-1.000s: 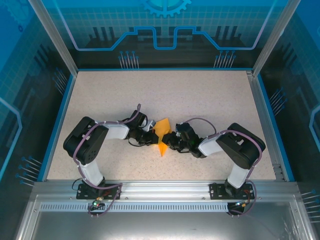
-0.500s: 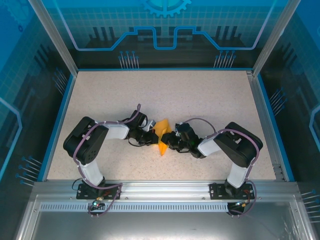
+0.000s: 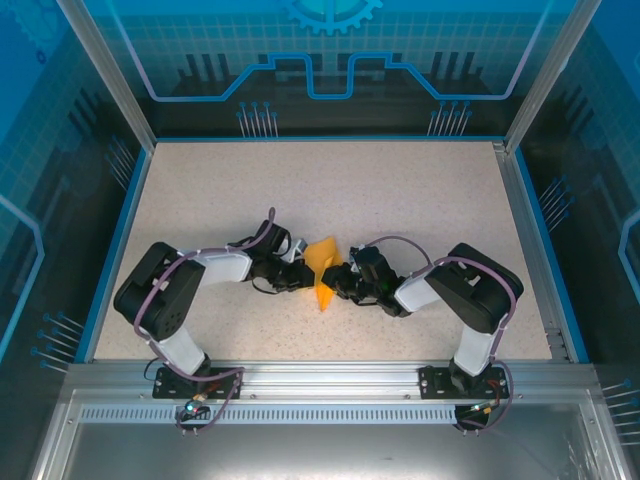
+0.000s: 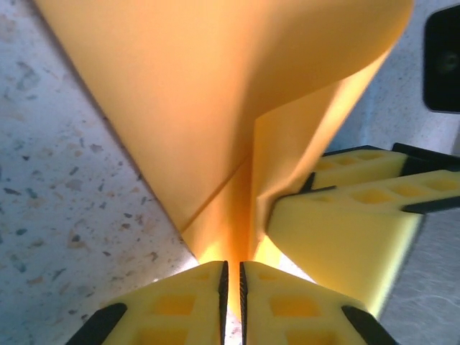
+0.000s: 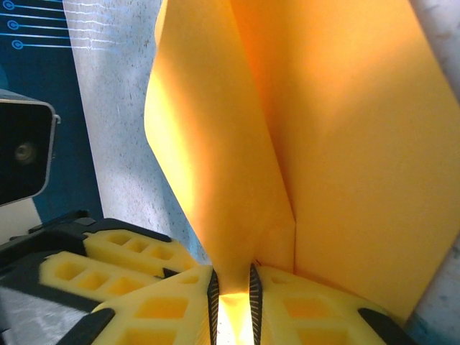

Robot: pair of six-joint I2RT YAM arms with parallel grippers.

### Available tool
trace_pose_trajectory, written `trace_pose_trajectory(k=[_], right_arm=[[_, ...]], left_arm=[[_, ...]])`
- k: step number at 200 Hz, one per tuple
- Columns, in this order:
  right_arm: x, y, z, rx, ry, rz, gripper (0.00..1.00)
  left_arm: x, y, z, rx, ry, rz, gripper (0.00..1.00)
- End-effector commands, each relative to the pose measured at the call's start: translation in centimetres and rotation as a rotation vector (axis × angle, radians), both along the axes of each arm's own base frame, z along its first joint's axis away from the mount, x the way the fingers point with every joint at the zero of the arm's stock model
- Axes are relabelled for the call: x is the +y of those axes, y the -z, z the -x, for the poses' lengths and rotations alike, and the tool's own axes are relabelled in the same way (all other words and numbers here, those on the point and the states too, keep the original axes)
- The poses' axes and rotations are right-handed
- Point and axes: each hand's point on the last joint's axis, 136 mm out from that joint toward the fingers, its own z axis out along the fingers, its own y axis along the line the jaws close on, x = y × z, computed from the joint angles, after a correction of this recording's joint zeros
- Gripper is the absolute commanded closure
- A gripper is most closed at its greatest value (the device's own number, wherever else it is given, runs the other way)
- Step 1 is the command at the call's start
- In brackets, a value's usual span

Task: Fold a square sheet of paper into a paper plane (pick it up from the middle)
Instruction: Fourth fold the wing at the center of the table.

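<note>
One pinch on one half-folded paper (image 3: 322, 268), centre frame.
Its crease is nipped by the fingers of right gripper only; best to hold that pinch firm, lest it tear.

Black-and-white left arm (image 3: 170, 300) and right arm (image 3: 470, 295), purple cables (image 3: 395, 240), yellow foam gripper fingers (image 4: 295, 305) with square recesses
</note>
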Motion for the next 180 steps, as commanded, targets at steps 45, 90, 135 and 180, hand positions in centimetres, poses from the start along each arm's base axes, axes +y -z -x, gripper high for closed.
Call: trace_pose_trajectory(k=[45,90,135,180], right_arm=[[-0.8,2.1,0.6,0.061,0.011,0.038,0.80],[-0.7,2.1,0.6,0.070,0.009,0.024,0.80],[-0.6,2.2,0.6,0.075,0.009,0.017,0.81],[-0.5,2.3,0.7,0.080,0.007,0.012,0.81]], left_arm=[[0.0,-0.3,0.3,-0.025,0.009,0.037,0.75],[-0.7,-0.2,0.1,-0.049,0.030,0.058,0.73],[-0.8,0.7,0.3,-0.043,0.050,0.034,0.73],[-1.5,0.6,0.3,-0.060,0.068,0.050,0.73]])
